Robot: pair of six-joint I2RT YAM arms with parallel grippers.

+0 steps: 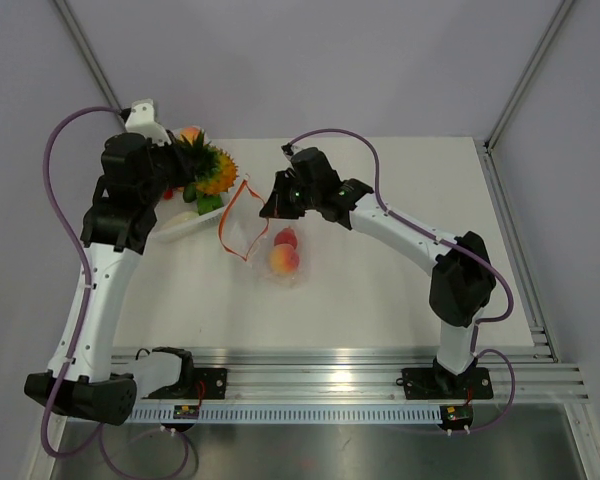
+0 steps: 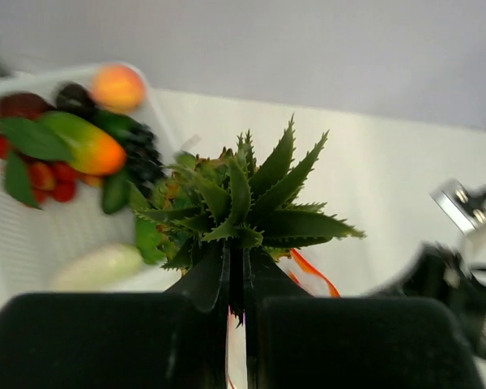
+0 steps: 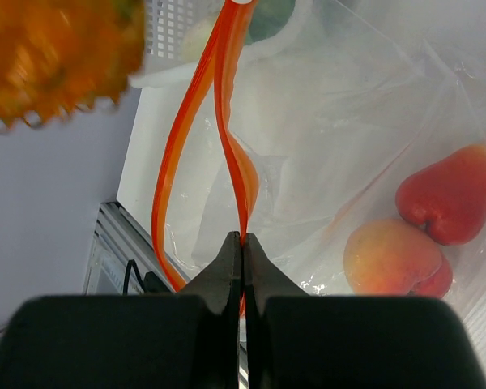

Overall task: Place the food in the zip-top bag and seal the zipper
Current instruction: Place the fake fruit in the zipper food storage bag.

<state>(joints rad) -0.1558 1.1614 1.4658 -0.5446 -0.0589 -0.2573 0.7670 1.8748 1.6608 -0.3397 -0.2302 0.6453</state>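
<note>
My left gripper is shut on the green leaves of the small orange pineapple and holds it in the air, just left of the bag mouth; the leaves show in the middle of the left wrist view. My right gripper is shut on one side of the red zipper of the clear zip-top bag and holds the mouth open. The zipper forms a loop. The red fruit and the peach lie inside the bag, also seen from above as red fruit and peach.
A white tray at the back left holds several other toy fruits and leaves; it shows from above as the tray under the left arm. An aluminium rail runs along the near table edge.
</note>
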